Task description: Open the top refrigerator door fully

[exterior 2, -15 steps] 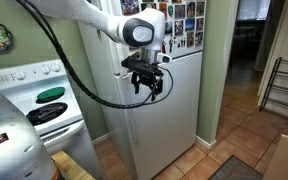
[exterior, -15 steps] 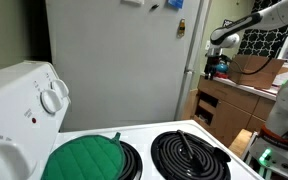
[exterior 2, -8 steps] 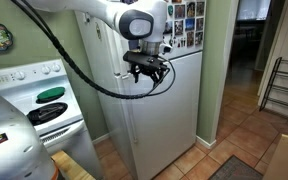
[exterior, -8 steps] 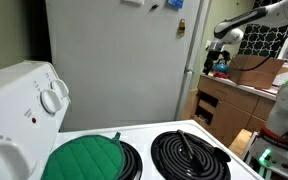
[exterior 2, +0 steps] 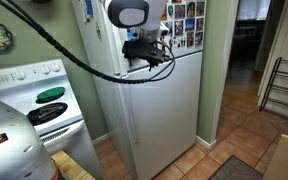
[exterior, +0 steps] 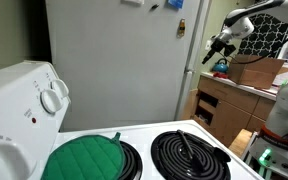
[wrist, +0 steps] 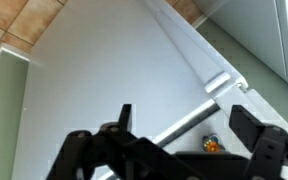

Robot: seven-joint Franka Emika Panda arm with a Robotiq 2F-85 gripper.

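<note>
The top refrigerator door (exterior 2: pixel 187 38) is the upper white front panel with photos on it, and it looks closed. In an exterior view it shows only as a narrow edge strip (exterior: pixel 192 45). My gripper (exterior 2: pixel 150 58) hangs in front of the fridge at the seam between the upper and lower doors; it also shows in an exterior view (exterior: pixel 217 46). In the wrist view the gripper (wrist: pixel 189 125) is open and empty. Behind its fingers are a white door surface, a diagonal seam and a silver bar (wrist: pixel 184 118).
The lower door (exterior 2: pixel 169 115) is below the gripper. The wide side panel with magnets (exterior: pixel 114 60) faces the white stove (exterior: pixel 134 150), which has a green pad (exterior: pixel 82 157). A wooden counter with boxes (exterior: pixel 234 95) stands opposite. A green wall (exterior 2: pixel 216 70) flanks the fridge.
My gripper has risen along the fridge front, from the upper part of the lower door to the seam below the top door. The doors have not moved.
</note>
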